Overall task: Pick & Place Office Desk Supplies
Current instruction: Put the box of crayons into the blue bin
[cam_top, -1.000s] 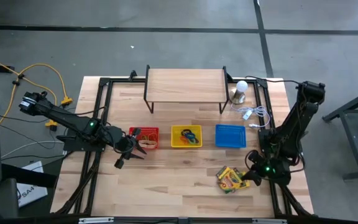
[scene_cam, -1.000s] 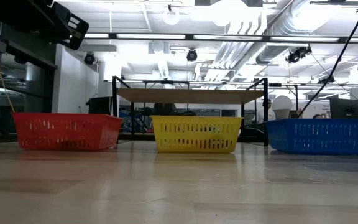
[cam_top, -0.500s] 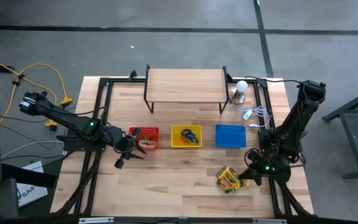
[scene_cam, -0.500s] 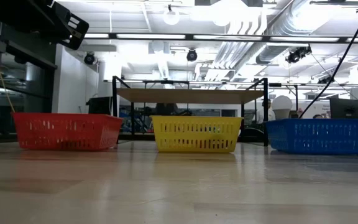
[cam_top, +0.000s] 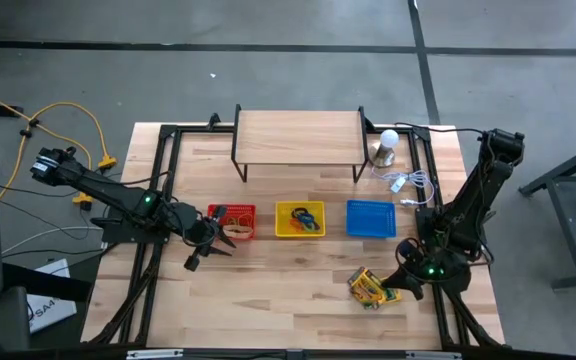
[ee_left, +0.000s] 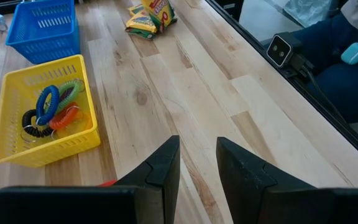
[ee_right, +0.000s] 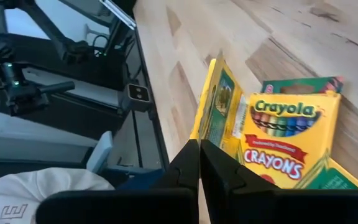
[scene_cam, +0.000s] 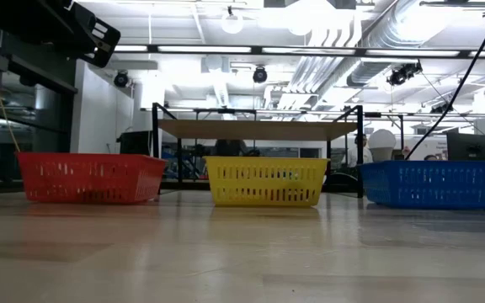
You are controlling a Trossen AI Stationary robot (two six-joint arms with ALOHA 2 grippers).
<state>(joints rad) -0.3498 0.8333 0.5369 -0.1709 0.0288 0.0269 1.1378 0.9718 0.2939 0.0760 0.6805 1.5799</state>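
Red basket [cam_top: 236, 221] on the bench's [cam_top: 288, 295] left, left gripper [cam_top: 201, 252] hovering just before it, fingers [ee_left: 164, 167] parted and holding nothing. Then yellow basket [cam_top: 300, 219] with coloured rings [ee_left: 50, 110], then blue basket [cam_top: 371, 218]. Farthest right, crayon boxes [cam_top: 368, 288] on the front bench, right gripper [cam_top: 400, 285] touching them, fingers [ee_right: 185, 165] clenched shut.

The right hand [ee_right: 199, 163] is showing its two dark fingers [ee_right: 182, 168] pressed together with no gap between them, their tips sitting right against the lower edge of a crayon box [ee_right: 215, 112] that is standing on edge and tilting on the light wooden table [ee_right: 185, 37]. Just beside it, a second crayon box [ee_right: 288, 140] is lying flat with its yellow front reading "Crayola Crayons" facing up, and a third box's [ee_right: 300, 85] green edge is peeking out from behind it
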